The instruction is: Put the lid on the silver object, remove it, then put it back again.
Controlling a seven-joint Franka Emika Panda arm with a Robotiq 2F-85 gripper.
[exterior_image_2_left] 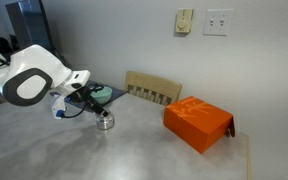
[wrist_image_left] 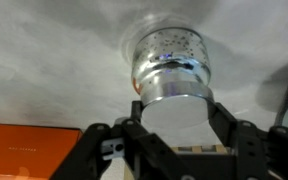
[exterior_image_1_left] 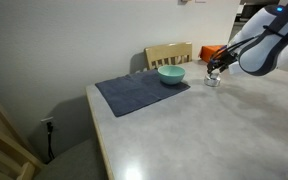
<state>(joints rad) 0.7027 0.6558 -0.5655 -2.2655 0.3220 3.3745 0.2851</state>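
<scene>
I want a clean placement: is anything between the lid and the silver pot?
Nothing visible does. The gripper holds the lid right at the silver pot's top; the teal bowl and orange box stand well aside.

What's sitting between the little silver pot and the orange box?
Nothing. In an exterior view, only bare table runs from the silver pot to the orange box.

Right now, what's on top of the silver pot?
The lid, pinched in the gripper, sits over the silver pot. Its inside is hidden; whether the lid is fully seated cannot be told.
</scene>
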